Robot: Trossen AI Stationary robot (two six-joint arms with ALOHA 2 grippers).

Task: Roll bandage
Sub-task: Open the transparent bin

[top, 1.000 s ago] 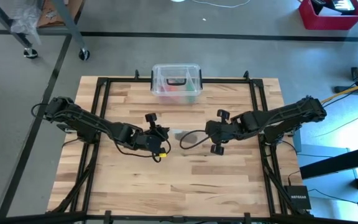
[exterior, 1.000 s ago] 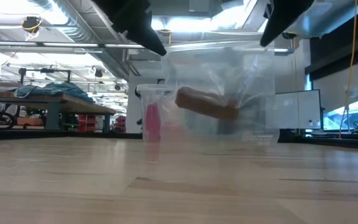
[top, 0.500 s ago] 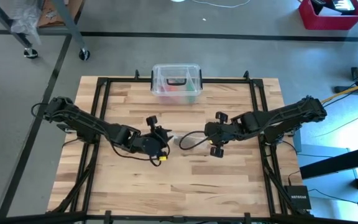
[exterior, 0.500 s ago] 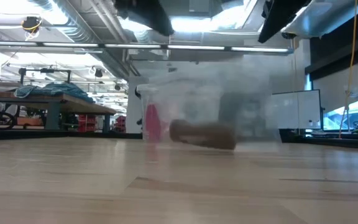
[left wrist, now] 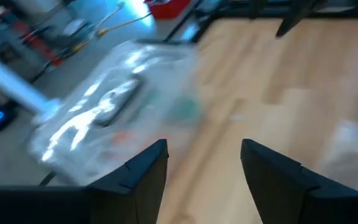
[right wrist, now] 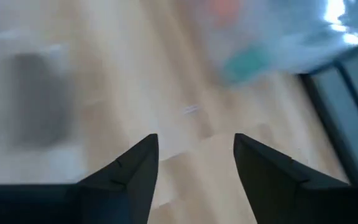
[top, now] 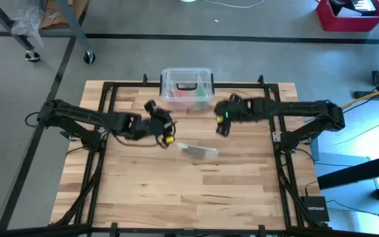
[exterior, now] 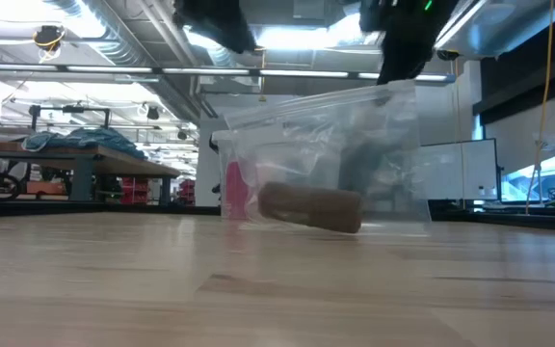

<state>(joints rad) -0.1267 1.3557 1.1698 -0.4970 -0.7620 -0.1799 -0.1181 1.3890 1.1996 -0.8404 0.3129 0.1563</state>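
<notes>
The bandage (exterior: 311, 207) is a small brown roll inside a clear plastic bag (exterior: 326, 145). The bag rests on the table's middle (top: 199, 151), and its bottom lies on the wood with the roll on it. My left gripper (top: 164, 127) hangs open above and to the far left of the bag. My right gripper (top: 221, 124) hangs open above and to its far right. In the left wrist view my left gripper (left wrist: 204, 146) has nothing between its fingers, and the same holds for my right gripper (right wrist: 196, 140) in the right wrist view.
A clear plastic box (top: 187, 87) with a black handle stands at the table's far edge, just beyond both grippers. Bare wood (top: 176, 191) stretches from the bag to the near edge. Black frame rails (top: 110, 131) run along the table's left and right sides.
Both grippers have opened and let go of the bag. The bag, with the roll inside, has dropped from the air onto the table. My left gripper has risen and gone toward the far edge. My right gripper has swung toward the far edge, near the box.
</notes>
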